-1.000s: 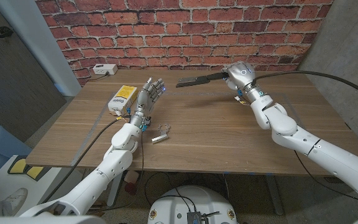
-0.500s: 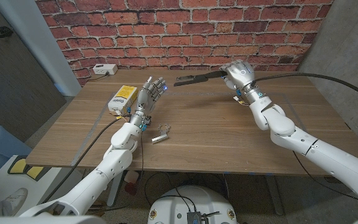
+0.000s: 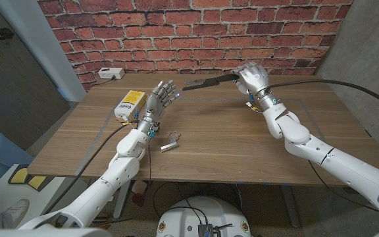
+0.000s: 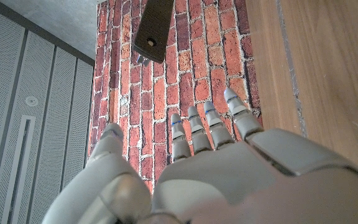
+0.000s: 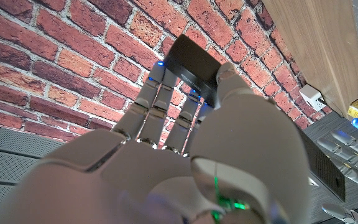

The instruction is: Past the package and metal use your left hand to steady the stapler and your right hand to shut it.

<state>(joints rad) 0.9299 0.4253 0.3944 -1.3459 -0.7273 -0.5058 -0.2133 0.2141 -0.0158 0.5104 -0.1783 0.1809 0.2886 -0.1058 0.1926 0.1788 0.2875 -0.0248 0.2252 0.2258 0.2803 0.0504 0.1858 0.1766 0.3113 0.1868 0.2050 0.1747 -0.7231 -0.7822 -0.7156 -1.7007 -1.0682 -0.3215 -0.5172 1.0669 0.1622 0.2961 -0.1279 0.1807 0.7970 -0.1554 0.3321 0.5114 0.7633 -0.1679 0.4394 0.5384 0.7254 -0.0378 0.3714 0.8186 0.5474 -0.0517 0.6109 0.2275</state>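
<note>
One long black stapler [image 3: 206, 82] hangs in the air over the far side of the wooden table [image 3: 229, 141], grasped by my right hand [image 3: 252, 79]. My left hand [image 3: 158, 102] is raised, fingers spread, holding nothing, beside one yellow package [image 3: 128, 104] and one small metal piece [image 3: 170, 143]. Red brick wall [image 3: 176, 29] behind.

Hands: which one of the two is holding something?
The right hand, gripping the dark stapler above the table. The left hand stands open, holding nothing.
</note>
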